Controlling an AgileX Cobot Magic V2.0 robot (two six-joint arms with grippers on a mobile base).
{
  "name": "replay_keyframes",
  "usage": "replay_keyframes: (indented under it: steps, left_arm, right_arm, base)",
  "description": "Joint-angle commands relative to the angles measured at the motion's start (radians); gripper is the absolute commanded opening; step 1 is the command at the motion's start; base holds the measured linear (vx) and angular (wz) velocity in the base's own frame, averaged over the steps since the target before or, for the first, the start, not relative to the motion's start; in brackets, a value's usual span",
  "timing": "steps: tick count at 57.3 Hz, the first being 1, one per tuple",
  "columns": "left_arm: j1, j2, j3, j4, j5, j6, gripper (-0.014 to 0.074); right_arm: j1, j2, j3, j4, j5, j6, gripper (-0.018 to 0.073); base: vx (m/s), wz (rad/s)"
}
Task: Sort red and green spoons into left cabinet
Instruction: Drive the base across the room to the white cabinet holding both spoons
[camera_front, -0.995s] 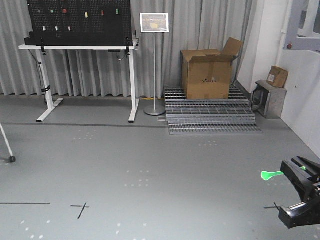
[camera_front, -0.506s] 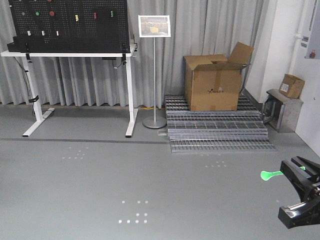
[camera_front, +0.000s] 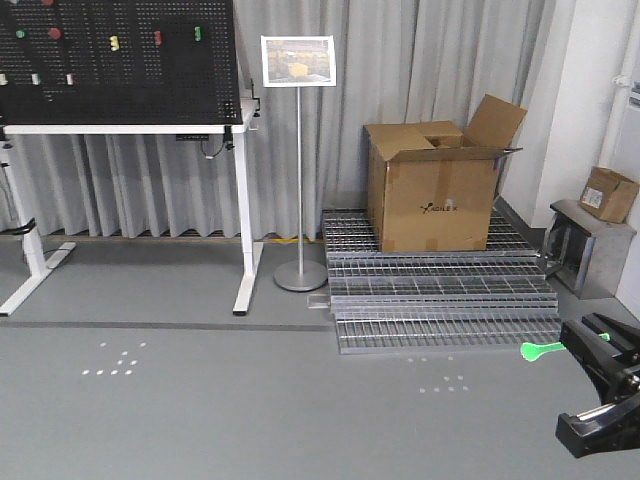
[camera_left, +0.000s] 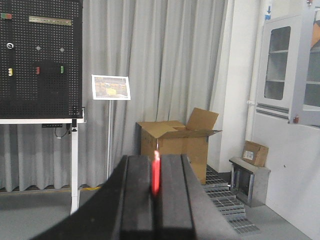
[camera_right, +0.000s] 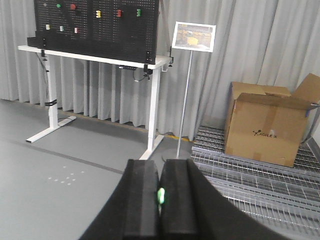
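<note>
The one print I can read is the brand on the cardboard box (camera_front: 430, 190): "AGILEX" in dark letters beside a small logo, low on its front face. In the front view the box stands at 2 o'clock. My right wrist view shows the same word at 3 o'clock. The framed sign (camera_front: 298, 60) at 12 o'clock carries a picture, its lettering too small to read. So is the blue plate (camera_left: 268, 9), at 1 o'clock in my left wrist view.
</note>
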Motion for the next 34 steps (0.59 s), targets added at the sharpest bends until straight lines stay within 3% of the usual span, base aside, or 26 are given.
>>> replay_keyframes:
  steps: [1, 34]
  left_arm:
    - [-0.004, 0.000, -0.027, -0.020, -0.062, -0.006, -0.0006]
    - [-0.004, 0.000, -0.027, -0.020, -0.061, -0.006, -0.0006]
  right_arm:
    - [-0.001, -0.016, -0.028, 0.016, -0.072, -0.002, -0.0004]
    - [-0.001, -0.016, -0.028, 0.016, -0.072, -0.002, -0.0004]
  base:
    - [0.59, -0.10]
    - [0.57, -0.09]
